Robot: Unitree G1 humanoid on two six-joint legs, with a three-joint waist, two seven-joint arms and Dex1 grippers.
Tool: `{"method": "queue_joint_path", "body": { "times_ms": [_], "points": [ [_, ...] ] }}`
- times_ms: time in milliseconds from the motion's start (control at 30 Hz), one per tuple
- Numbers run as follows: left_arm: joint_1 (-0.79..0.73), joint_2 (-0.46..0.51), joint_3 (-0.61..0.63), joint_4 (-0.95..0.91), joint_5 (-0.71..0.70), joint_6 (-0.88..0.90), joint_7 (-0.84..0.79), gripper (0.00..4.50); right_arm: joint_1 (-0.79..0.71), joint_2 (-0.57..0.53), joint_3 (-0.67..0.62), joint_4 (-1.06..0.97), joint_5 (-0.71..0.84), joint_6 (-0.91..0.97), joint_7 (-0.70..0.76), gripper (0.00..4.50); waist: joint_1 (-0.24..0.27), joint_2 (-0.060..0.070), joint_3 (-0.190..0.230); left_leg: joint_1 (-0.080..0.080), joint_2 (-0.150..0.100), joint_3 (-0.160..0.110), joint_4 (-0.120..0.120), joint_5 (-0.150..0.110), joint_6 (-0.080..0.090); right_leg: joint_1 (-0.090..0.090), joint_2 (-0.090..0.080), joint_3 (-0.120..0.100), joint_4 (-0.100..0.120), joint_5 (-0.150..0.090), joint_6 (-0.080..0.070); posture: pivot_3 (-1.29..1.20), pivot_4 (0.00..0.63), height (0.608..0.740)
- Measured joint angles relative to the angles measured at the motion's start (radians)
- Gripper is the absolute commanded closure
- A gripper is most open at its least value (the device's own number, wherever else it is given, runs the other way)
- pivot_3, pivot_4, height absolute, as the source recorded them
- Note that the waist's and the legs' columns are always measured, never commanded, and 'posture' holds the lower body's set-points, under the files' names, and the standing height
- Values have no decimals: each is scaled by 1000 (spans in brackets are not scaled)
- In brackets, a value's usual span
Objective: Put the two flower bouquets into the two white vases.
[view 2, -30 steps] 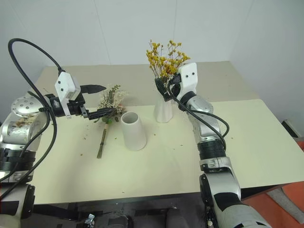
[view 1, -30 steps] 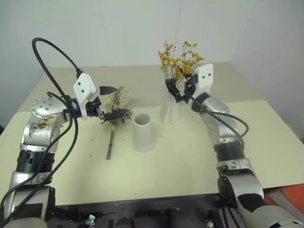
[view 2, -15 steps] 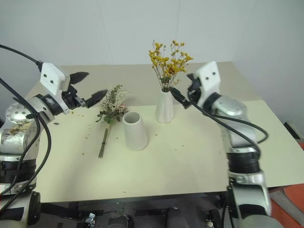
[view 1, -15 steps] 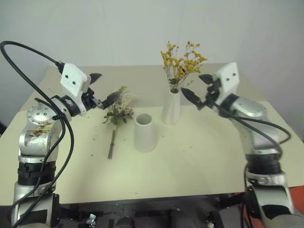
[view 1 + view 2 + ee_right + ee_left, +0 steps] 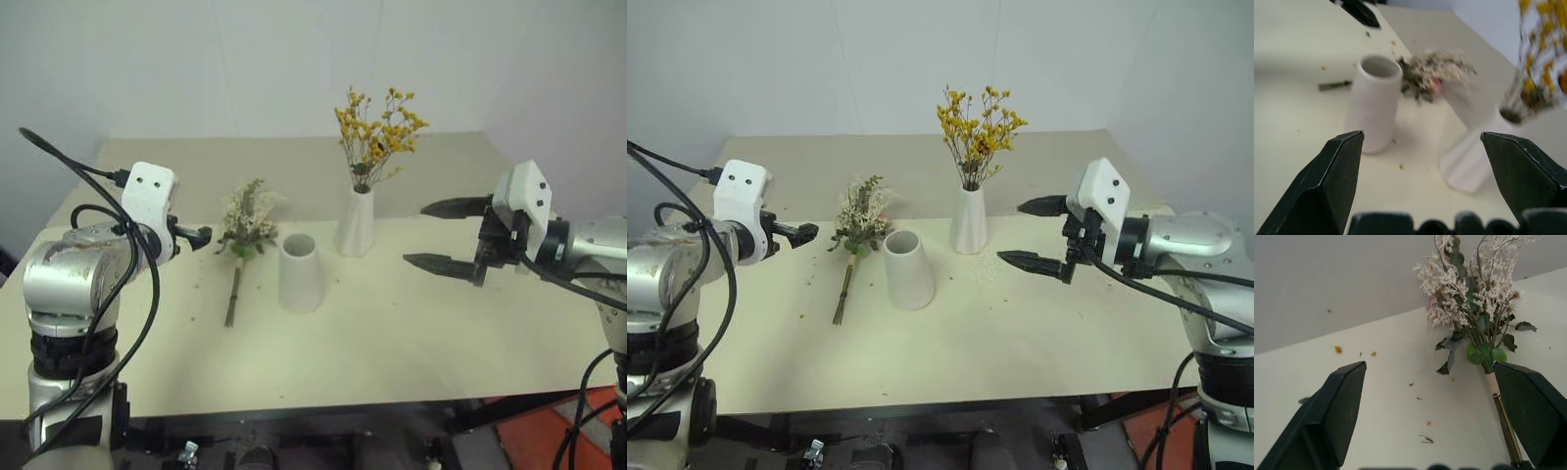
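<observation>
Fingers of both grippers spread, empty: left gripper (image 5: 1427, 431) near pink bunch (image 5: 245, 220) lying flat on desk (image 5: 392, 333); right gripper (image 5: 443, 235) hangs beside tall vase (image 5: 355, 222), apart from it. Yellow bunch (image 5: 377, 127) already stands in tall vase. Short vase (image 5: 299, 272) empty, just beside pink bunch. Risks: pinch on thin stems slips; swinging bunch tips short vase; flower heads shed more bits.
</observation>
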Motion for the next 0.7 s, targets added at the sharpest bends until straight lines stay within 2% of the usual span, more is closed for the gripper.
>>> {"method": "queue_joint_path", "body": {
  "times_ms": [100,333,500,700],
  "points": [
    [-51,-26,-50,134,2,6,3,0,-75,1,26,10,6,8,9,17,4,0,0,-1,0,0,0,0,0,0,0,0,-1,0,0,0,150,740],
    [-190,-66,-119,478,28,-57,-3,0,-100,0,57,16,5,17,13,17,16,0,0,-5,-1,0,-1,0,0,-4,-2,0,-2,4,-7,0,150,740],
    [-262,-104,-161,595,24,-68,-49,0,-110,-8,56,-4,9,36,4,17,24,0,0,-5,-1,0,-1,0,0,-4,-1,-1,-2,3,-5,0,150,740],
    [-286,-146,-181,632,18,-43,-69,0,-105,-8,56,-17,6,44,-30,17,23,0,0,-5,-1,0,-1,0,0,-4,-2,-1,-2,3,-5,0,150,740]
  ]
}}
